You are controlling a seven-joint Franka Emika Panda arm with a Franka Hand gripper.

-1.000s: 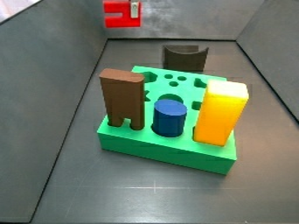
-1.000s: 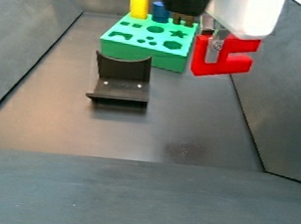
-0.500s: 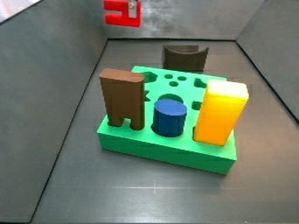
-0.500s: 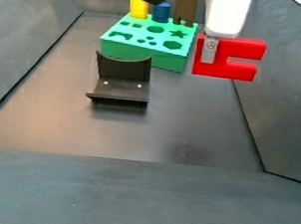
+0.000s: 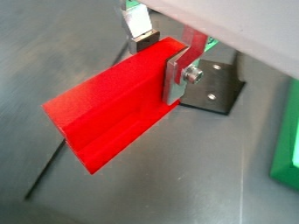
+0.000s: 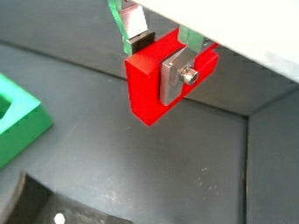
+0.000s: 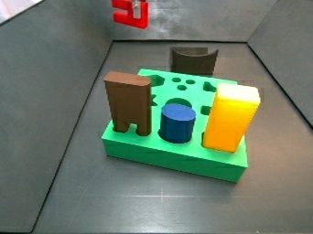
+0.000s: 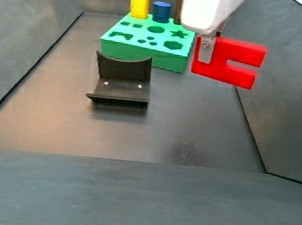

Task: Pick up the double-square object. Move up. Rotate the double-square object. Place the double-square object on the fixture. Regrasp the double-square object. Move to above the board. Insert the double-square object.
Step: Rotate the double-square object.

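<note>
My gripper [image 8: 208,42] is shut on the double-square object [image 8: 231,63], a bright red stepped block, and holds it level in the air, right of the board [image 8: 153,42]. In both wrist views the silver fingers [image 5: 180,75] clamp the red block [image 5: 111,112] between them; in a wrist view the gripper [image 6: 158,59] grips the block [image 6: 146,87] at its upper part. The block also shows high up in a side view [image 7: 128,11]. The fixture [image 8: 121,79], a squat dark brown block with a scooped top, sits on the floor in front of the green board [image 7: 171,151].
A tall brown notched block [image 7: 127,101], a blue cylinder [image 7: 178,122] and a yellow-orange block [image 7: 232,116] stand in the board. Grey sloped walls [image 7: 61,110] enclose the dark floor [image 8: 151,145]. The fixture [image 7: 193,59] also shows behind the board.
The gripper has turned in place with the red block still held; the block still hangs level. Nothing on the board or the fixture has moved.
</note>
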